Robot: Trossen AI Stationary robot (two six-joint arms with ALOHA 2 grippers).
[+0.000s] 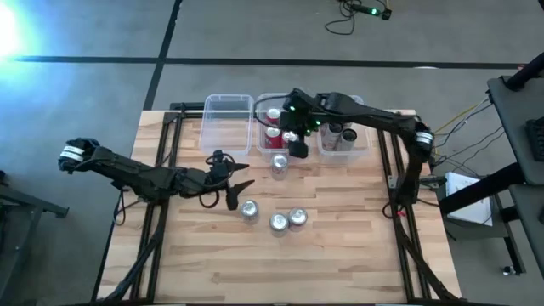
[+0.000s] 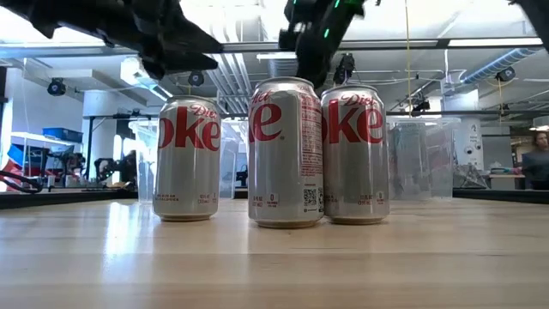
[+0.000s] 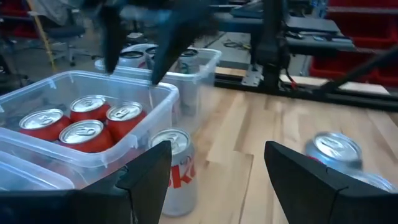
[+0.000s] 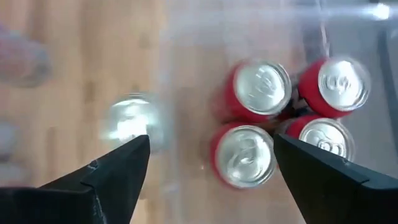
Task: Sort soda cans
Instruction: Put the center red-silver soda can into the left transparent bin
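Left gripper (image 1: 238, 189): fingers spread, empty, hanging low over the front of the table just beside one silver can (image 1: 249, 211). I see its two fingers (image 3: 149, 174) wide apart in its wrist view, with a silver can (image 3: 172, 168) between them, standing against the middle bin's (image 1: 261, 102) front wall.

Silver cans, near row: three on the table, one (image 2: 188, 159) apart to the left arm's side, two (image 2: 286, 153) touching each other. Risk, in my judgement: closing on either of the touching pair could knock its neighbour over and send it rolling.

Silver can, fourth (image 1: 280, 165): alone, farther back, just before the middle bin. Risk: a low approach could push it into the bin wall or tip it.

Right gripper (image 1: 298, 144): open, empty, above the middle bin's front edge. Risk: both arms reaching the fourth can together could collide.

Red cans (image 4: 260, 88): four, packed upright in the middle bin; sorted, I judge.

Black cans (image 1: 340, 133): in the bin on the right arm's side; count unclear.

Far bin (image 1: 228, 115) on the left arm's side: looks unfilled, likely the silver cans' place. Risk: a can released too high could topple inside.
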